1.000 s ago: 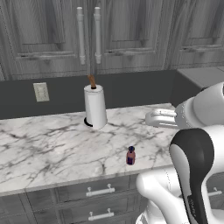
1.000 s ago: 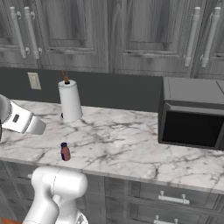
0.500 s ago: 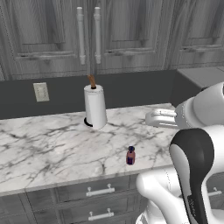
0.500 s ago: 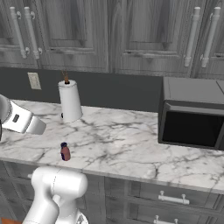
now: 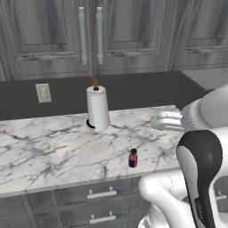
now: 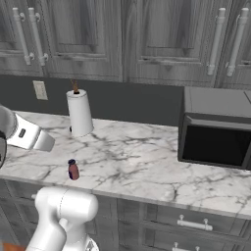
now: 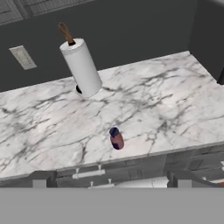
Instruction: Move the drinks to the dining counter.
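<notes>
risk: knocking purple drink container [image 7: 116, 138] off worktop [image 7: 166, 100] edge, frame centre | cause: careless descent | gripper [image 7: 109, 180]: spread wide, empty

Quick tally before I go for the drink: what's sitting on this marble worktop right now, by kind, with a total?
Drink containers: 1, the dark-purple drink container near the front edge.
Paper-towel rolls: 1, the white paper-towel roll upright near the back wall.
Microwaves: 1, the dark microwave at the right end.
Total: 3
</notes>
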Robot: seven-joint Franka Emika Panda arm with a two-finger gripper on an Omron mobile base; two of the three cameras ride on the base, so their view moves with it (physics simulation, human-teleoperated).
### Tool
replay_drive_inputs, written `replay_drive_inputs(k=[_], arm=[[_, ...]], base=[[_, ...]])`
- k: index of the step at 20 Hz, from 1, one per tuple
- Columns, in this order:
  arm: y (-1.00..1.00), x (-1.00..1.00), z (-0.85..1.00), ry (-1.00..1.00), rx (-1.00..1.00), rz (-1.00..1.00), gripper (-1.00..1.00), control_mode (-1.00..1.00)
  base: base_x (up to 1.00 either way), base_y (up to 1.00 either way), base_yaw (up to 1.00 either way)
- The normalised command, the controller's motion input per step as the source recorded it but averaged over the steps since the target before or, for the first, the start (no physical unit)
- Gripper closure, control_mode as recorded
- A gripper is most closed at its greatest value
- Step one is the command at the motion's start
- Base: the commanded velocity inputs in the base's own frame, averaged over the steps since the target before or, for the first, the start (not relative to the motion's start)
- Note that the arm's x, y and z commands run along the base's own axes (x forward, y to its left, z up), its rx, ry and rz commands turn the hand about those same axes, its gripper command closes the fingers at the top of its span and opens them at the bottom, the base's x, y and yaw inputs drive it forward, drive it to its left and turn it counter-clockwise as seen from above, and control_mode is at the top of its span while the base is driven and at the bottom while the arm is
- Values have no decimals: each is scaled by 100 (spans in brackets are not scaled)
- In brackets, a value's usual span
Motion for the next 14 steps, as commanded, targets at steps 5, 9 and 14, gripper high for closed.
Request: replay_drive_inputs(k=[5, 9, 14], arm=[[-32, 0, -1, 0, 0, 11, -100, -100], [-30, 0, -2, 0, 0, 12, -100, -100], [-29, 0, -8, 0, 0, 14, -100, -100]], base=[[0, 0, 0], [0, 0, 0], [0, 0, 0]])
